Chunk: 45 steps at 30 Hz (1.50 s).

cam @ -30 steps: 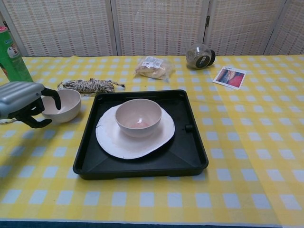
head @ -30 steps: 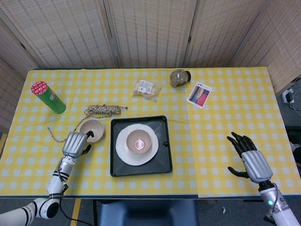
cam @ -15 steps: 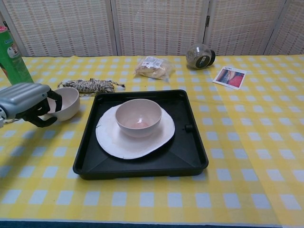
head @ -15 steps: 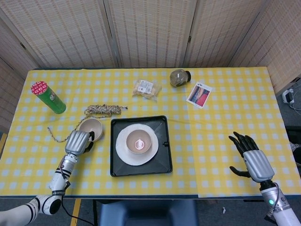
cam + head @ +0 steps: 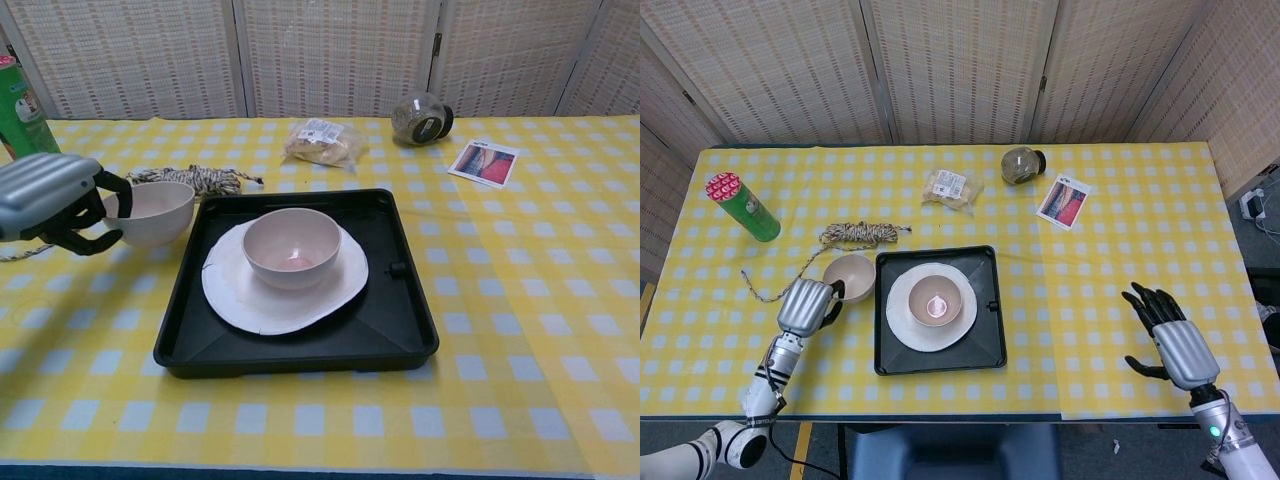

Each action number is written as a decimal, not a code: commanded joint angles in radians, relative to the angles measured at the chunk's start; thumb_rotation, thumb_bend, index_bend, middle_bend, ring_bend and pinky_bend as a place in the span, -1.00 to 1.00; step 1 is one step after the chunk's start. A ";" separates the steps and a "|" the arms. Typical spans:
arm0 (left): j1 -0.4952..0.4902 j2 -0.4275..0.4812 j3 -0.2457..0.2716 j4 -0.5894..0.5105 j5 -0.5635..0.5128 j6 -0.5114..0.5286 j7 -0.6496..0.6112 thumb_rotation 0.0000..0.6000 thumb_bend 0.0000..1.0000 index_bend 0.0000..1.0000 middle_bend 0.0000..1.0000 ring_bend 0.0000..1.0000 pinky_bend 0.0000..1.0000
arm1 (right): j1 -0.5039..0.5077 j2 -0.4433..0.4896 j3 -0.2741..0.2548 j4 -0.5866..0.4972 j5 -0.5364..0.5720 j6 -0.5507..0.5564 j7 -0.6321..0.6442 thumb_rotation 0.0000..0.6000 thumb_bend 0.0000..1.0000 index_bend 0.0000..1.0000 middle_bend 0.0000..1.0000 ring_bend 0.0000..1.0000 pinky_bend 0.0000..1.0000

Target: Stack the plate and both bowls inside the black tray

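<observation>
The left robot hand (image 5: 50, 200) pinches the rim of the spare bowl (image 5: 152, 210), lifted just beside the tray (image 5: 410, 340) for stacking, while the right robot hand (image 5: 1170, 335) rests spread.

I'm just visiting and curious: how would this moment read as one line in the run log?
left hand: holds beige bowl beside black tray | right hand: open | white plate, pink bowl: in tray

In the chest view the left hand (image 5: 50, 200) runs off the left edge, and so does the green can (image 5: 22, 115). The fingers (image 5: 108, 195) hide part of the bowl (image 5: 155, 210) rim. The card (image 5: 1064, 200) print is too small to read.
</observation>
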 commanded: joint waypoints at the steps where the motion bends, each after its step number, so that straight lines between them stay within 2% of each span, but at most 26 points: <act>1: 0.017 0.028 0.009 -0.078 0.031 0.049 0.057 1.00 -0.05 0.20 1.00 0.93 1.00 | -0.002 0.005 -0.005 -0.005 -0.012 0.008 0.005 1.00 -0.50 -0.99 -1.00 -1.00 -1.00; 10: 0.038 0.048 0.028 -0.225 0.086 0.115 0.174 1.00 -0.05 0.20 1.00 0.93 1.00 | -0.011 0.025 -0.019 -0.019 -0.048 0.036 0.030 1.00 -0.50 -0.99 -1.00 -1.00 -1.00; 21: 0.008 -0.024 0.017 -0.308 0.117 0.101 0.313 1.00 -0.05 0.20 1.00 0.93 1.00 | -0.028 0.056 -0.038 -0.033 -0.098 0.084 0.075 1.00 -0.50 -0.99 -1.00 -1.00 -1.00; 31: -0.019 -0.091 -0.010 -0.308 0.103 0.079 0.350 1.00 -0.05 0.20 1.00 0.94 1.00 | -0.043 0.077 -0.042 -0.031 -0.104 0.110 0.105 1.00 -0.50 -0.99 -1.00 -1.00 -1.00; 35: -0.062 -0.127 -0.049 -0.272 0.070 0.027 0.375 1.00 -0.05 0.19 1.00 0.94 1.00 | -0.052 0.087 -0.035 -0.024 -0.083 0.120 0.122 1.00 -0.50 -0.99 -1.00 -1.00 -1.00; 45: -0.104 -0.180 -0.056 -0.186 0.034 -0.033 0.351 1.00 -0.05 0.19 1.00 0.94 1.00 | -0.084 0.104 -0.027 -0.010 -0.049 0.154 0.142 1.00 -0.50 -0.99 -1.00 -1.00 -1.00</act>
